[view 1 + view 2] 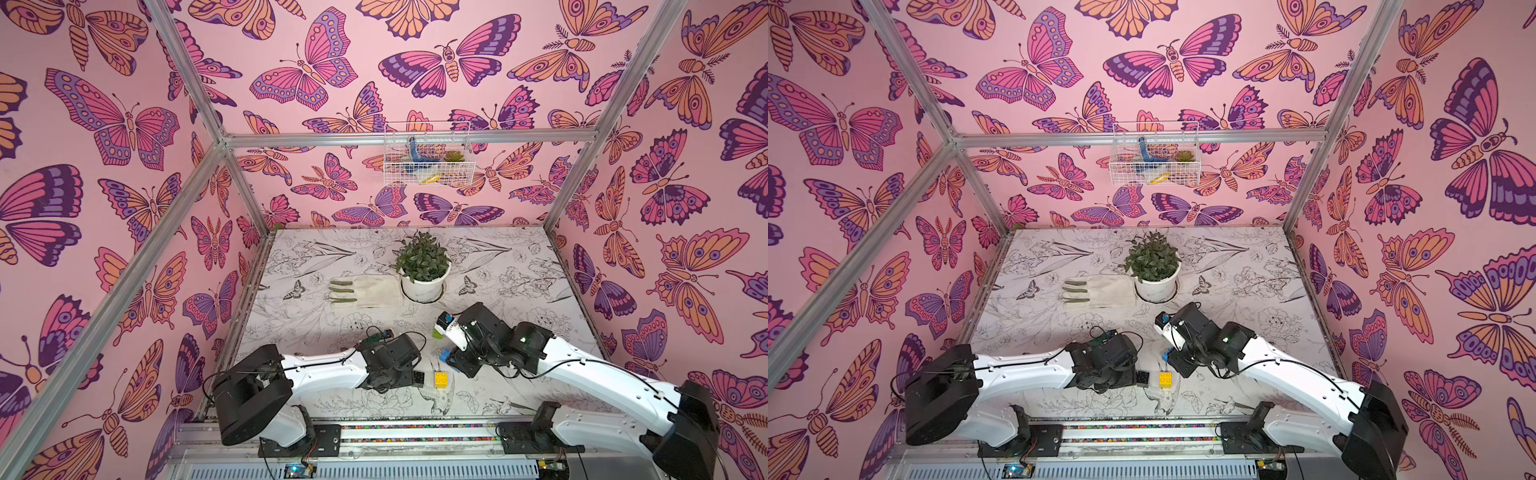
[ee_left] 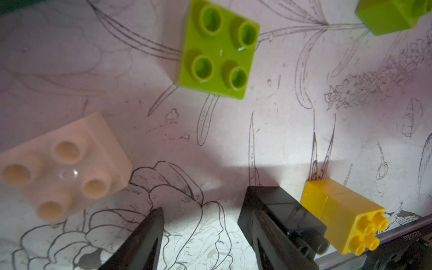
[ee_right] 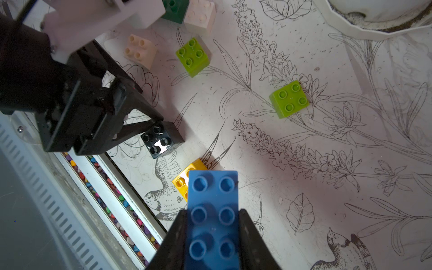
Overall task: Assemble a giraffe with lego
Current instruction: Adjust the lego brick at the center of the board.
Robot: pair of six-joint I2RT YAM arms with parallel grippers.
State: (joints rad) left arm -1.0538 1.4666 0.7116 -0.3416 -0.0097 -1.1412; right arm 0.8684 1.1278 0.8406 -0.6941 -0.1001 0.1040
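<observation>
My right gripper [image 3: 212,214] is shut on a long blue brick [image 3: 212,187], held above the table [image 1: 445,356] over a yellow two-brick stack [image 3: 184,180]. My left gripper [image 2: 205,205] stands open, with only bare table between its fingers. One of its fingers [image 2: 268,231] rests beside a black two-brick stack [image 2: 282,210], which stands next to the yellow stack [image 2: 339,210]. Loose on the table lie two lime bricks [image 3: 192,56] [image 3: 288,100], two white bricks [image 3: 140,50] [image 3: 199,14] and a dark green brick [image 3: 174,9]. No assembled giraffe shows.
A potted plant [image 1: 423,266] stands at mid-table beside a pale glove [image 1: 365,293]. A wire basket [image 1: 426,153] hangs on the back wall. A metal rail [image 1: 415,430] runs along the table's front edge, close to the black and yellow stacks.
</observation>
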